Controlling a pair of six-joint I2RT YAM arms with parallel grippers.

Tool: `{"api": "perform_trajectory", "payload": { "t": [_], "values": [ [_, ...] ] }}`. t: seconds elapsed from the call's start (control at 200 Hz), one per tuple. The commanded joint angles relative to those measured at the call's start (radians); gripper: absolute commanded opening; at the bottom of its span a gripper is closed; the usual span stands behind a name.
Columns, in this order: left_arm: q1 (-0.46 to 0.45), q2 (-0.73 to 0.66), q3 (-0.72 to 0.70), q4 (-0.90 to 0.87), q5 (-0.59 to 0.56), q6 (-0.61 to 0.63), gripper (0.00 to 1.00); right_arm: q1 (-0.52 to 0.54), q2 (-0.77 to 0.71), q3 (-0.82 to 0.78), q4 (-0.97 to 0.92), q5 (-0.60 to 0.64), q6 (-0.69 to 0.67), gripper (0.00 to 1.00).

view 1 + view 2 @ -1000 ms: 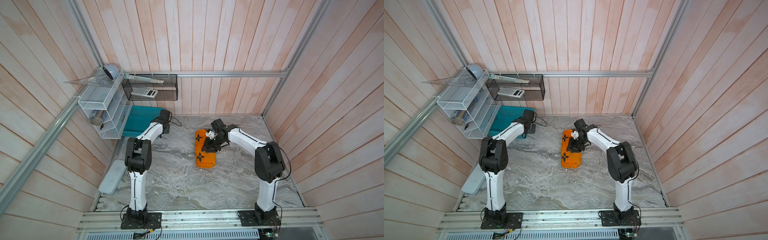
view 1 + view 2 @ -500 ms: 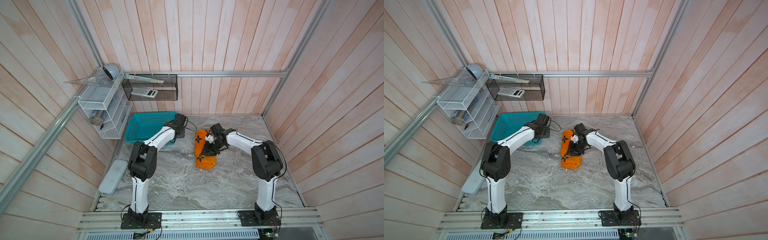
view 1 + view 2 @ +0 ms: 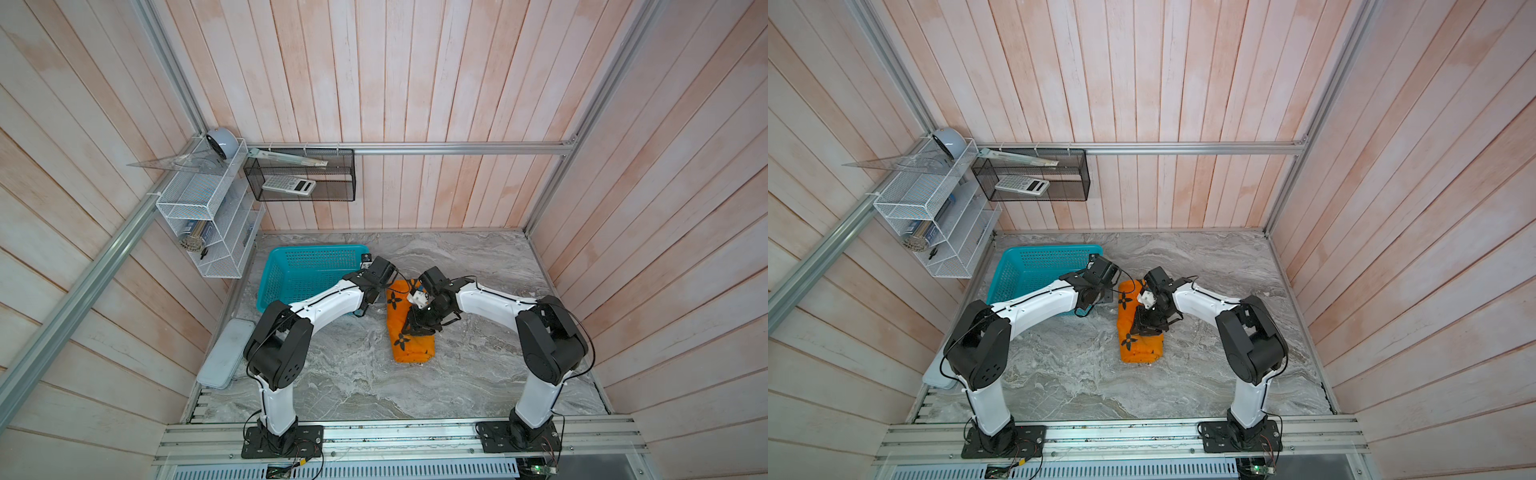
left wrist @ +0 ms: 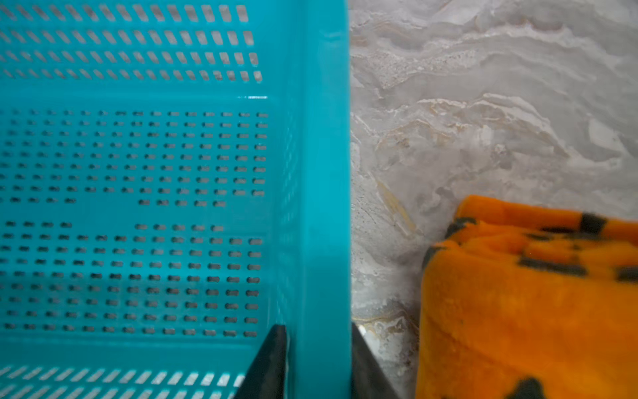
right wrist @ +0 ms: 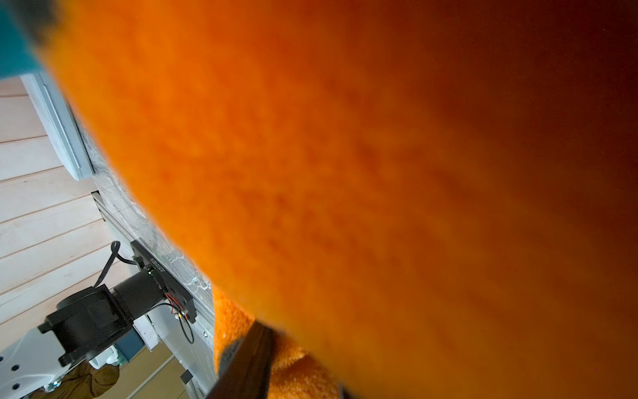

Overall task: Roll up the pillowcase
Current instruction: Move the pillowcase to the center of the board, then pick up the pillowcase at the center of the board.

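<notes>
Roll formed, right arm pinning it on the marble.
The pillowcase (image 3: pixel 409 332) lies rolled mid-table beside the basket (image 4: pixel 324 179); the right gripper (image 3: pixel 419 326) is clamped into its folds, the left gripper (image 4: pixel 319 362) straddles the basket rim, grip unclear. Next, I'd judge: tighten the roll.

A bright orange fleece pillowcase (image 3: pixel 415 345) printed with black flower motifs lies on grey-veined marble tabletop (image 3: pixel 353 374). At its ten o'clock, a teal perforated plastic basket (image 3: pixel 307 266).
</notes>
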Motion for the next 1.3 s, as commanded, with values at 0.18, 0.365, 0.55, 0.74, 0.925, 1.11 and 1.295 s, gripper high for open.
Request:
{"api": "perform_trajectory", "payload": {
  "t": [0.18,0.365,0.55,0.74,0.925,1.11,1.295],
  "values": [
    [0.002,-0.092,0.063,-0.037,0.009,0.007,0.86,0.082,-0.090,-0.063,-0.177,0.170,0.091,0.36],
    [-0.002,-0.191,0.092,-0.069,0.036,0.015,0.94,0.082,-0.194,0.021,-0.243,0.216,0.104,0.39],
    [-0.038,-0.363,-0.026,-0.115,0.039,-0.036,0.95,0.025,-0.293,0.039,-0.301,0.269,0.072,0.42],
    [-0.154,-0.494,-0.223,-0.035,0.125,-0.159,0.96,-0.131,-0.279,-0.022,-0.258,0.241,0.000,0.43],
    [-0.230,-0.467,-0.372,0.157,0.166,-0.291,0.98,-0.155,-0.186,0.020,-0.185,0.191,-0.025,0.43],
    [-0.233,-0.334,-0.445,0.394,0.239,-0.374,1.00,-0.146,-0.092,0.030,-0.150,0.179,-0.022,0.43],
    [-0.236,-0.156,-0.472,0.561,0.290,-0.445,1.00,-0.126,-0.033,-0.006,-0.123,0.173,-0.014,0.42]
  ]
}}
